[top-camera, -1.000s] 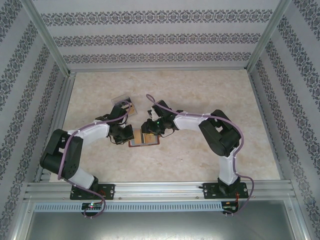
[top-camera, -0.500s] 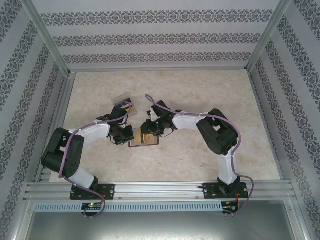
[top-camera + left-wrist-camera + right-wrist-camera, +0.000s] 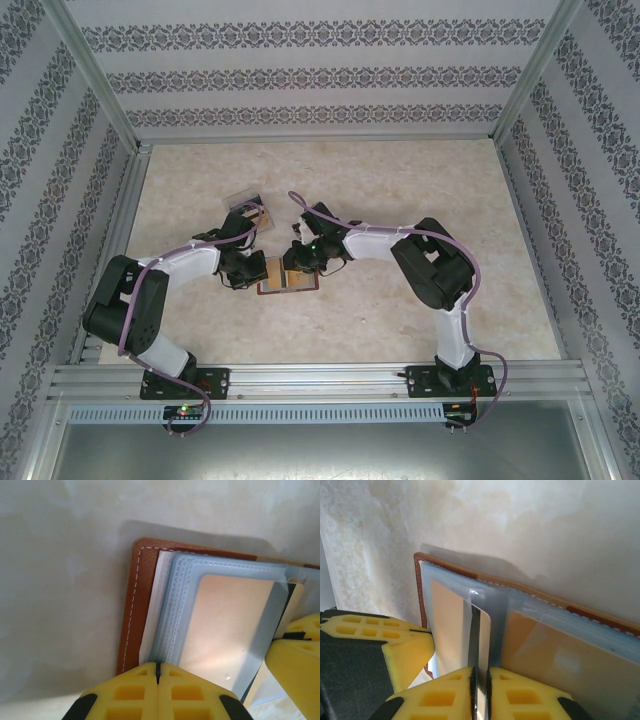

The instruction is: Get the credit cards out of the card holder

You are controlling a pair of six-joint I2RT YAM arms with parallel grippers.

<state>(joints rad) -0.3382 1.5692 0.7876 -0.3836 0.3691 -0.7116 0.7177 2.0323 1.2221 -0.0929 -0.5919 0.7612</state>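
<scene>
Right tool [image 3: 480,676] has pinched in since the earlier frame, and its arm has nudged a touch toward the left tool [image 3: 157,672], which hasn't moved. The right tool is now closing on a peach card with a dark edge [image 3: 474,630] that stands up edge-on just ahead of its tips. Can't tell whether it is closing on the bare card or the card plus its clear sleeve.

Left tool is clenched tight, tips together, nothing seen between them. The tips butt against the near edge of the thin brown leather-like bifold card holder with blue-grey sleeves [image 3: 131,605], apparently pinning it.

The holder lies open on the pale marbled desk [image 3: 420,200], directly ahead of both tools and between them.

Handling, judged:
- **Card:** light, stiff and slick, so pinch the free short edge squarely. It should be drawn along the sleeve opening, not straight up.
- **Holder:** light and floppy, with soft sleeves that likely cling. It will lift with the card unless held down at the leather border.
- **Risk:** the card slips from the pads, or the sleeve comes along with it.

A small clear plastic box [image 3: 243,197] sits beyond the left tool, apart from the holder.
</scene>
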